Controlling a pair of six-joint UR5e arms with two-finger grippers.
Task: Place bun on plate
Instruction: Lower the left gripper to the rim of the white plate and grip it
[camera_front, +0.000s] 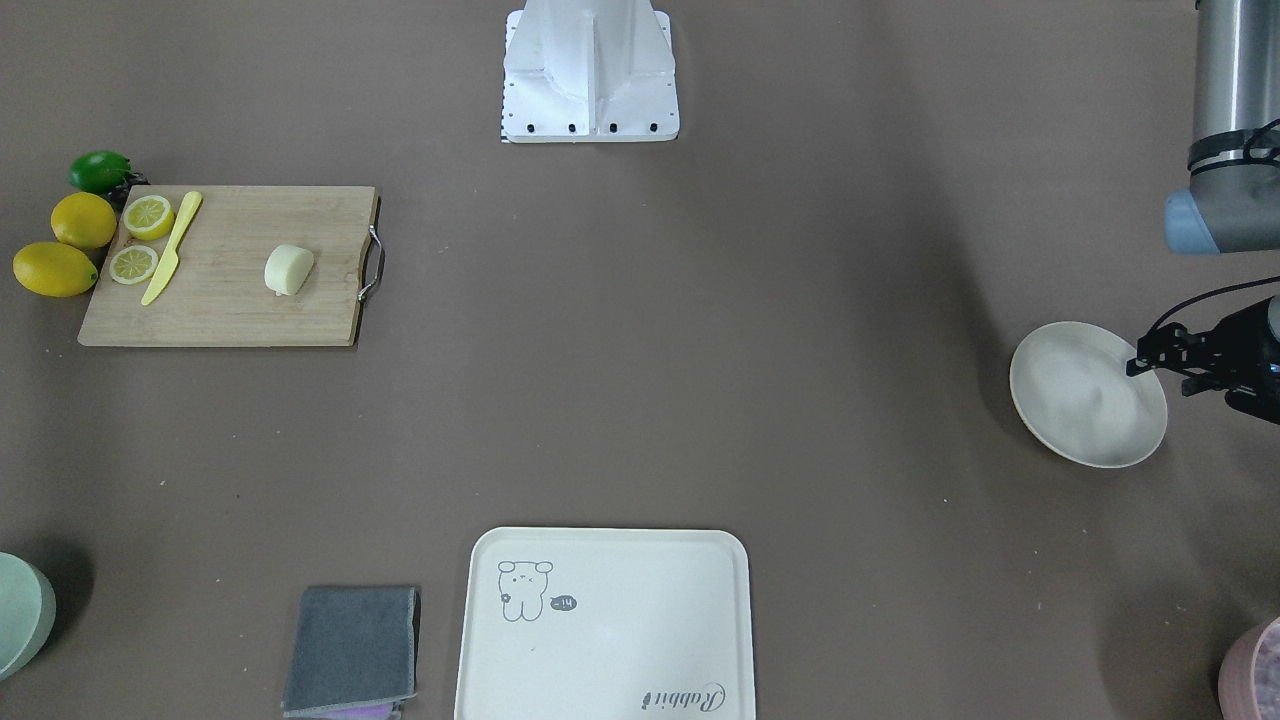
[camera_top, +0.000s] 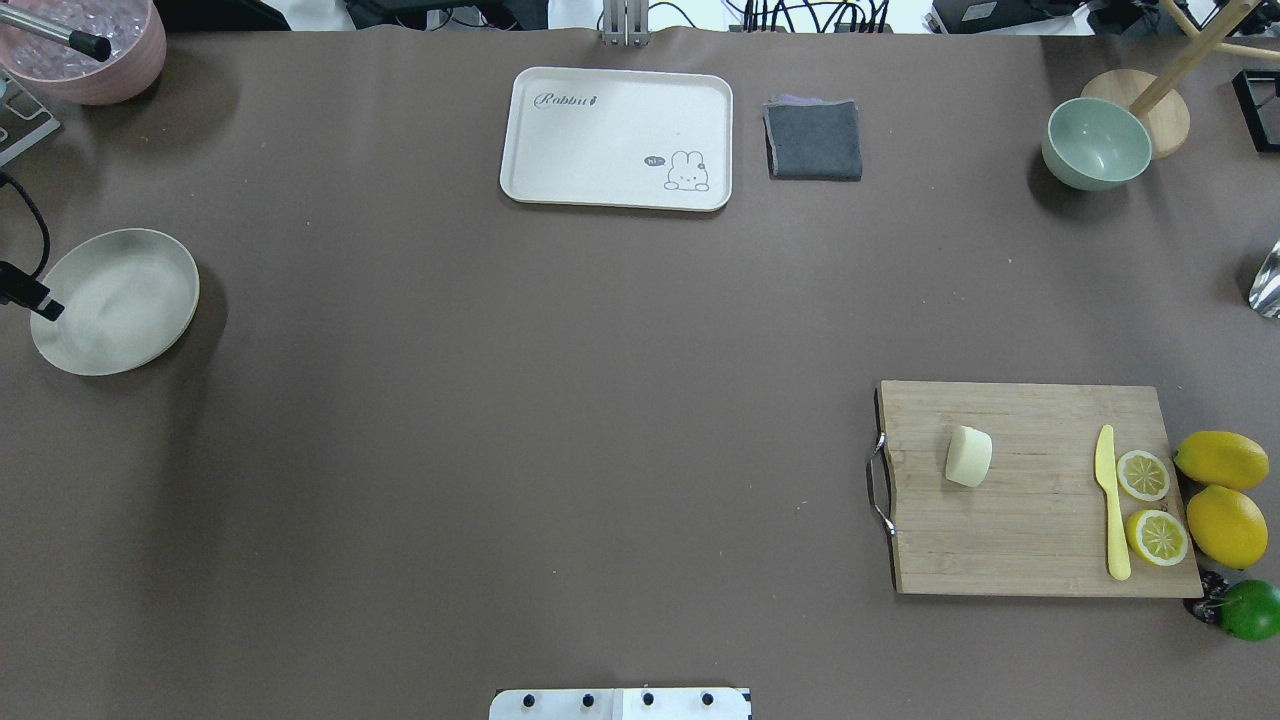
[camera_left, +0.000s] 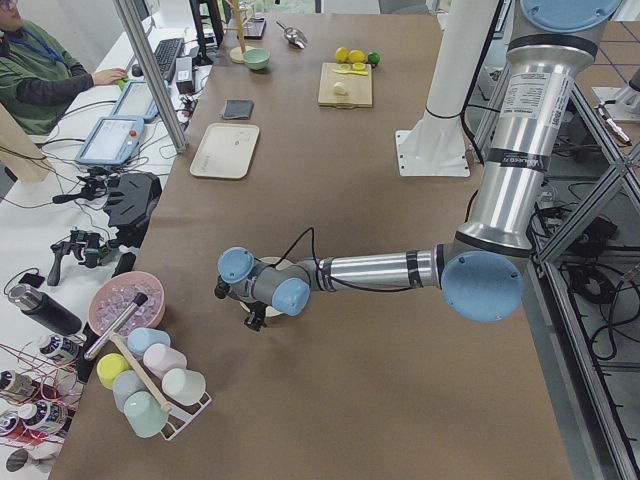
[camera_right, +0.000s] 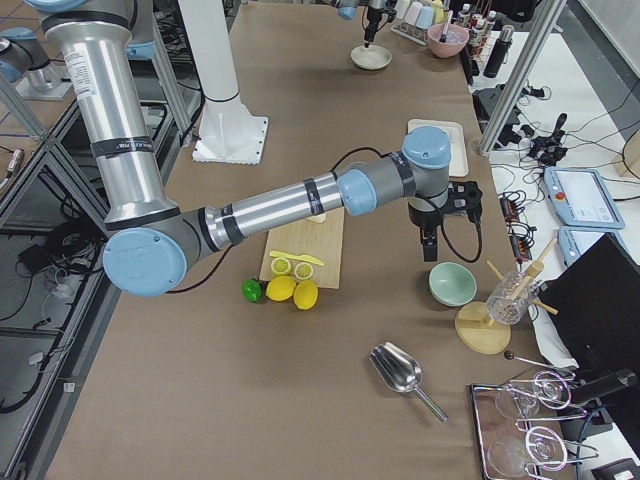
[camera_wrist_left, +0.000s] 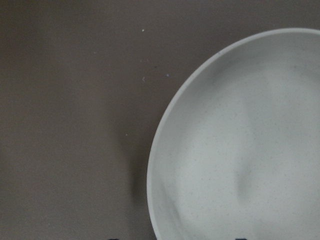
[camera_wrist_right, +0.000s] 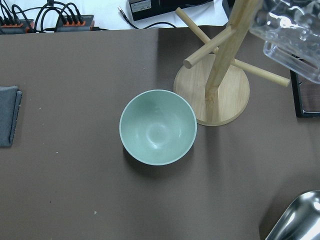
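In the front-facing view the bun lies on the cutting board, apart from the lemon halves and the yellow knife. The plate sits far across the tabletop, empty, with the left gripper above its rim.

The overhead view agrees: board on the robot's right, plate at its far left, well apart.

From the left end, the near arm reaches out low over the plate.

From the right end, the right gripper hangs between the board and the green bowl. Its jaws stand wide open.

The left wrist camera is mostly filled by bare plate. Two dark tips at its bottom edge sit well apart, so the left jaws seem apart, holding nothing.

The right wrist camera looks down on the bowl, not the bun.

The pick has not begun, I judge. Next, the right arm should centre over the bun, descend with jaws spread, then close gently. The left gripper should clear the plate.
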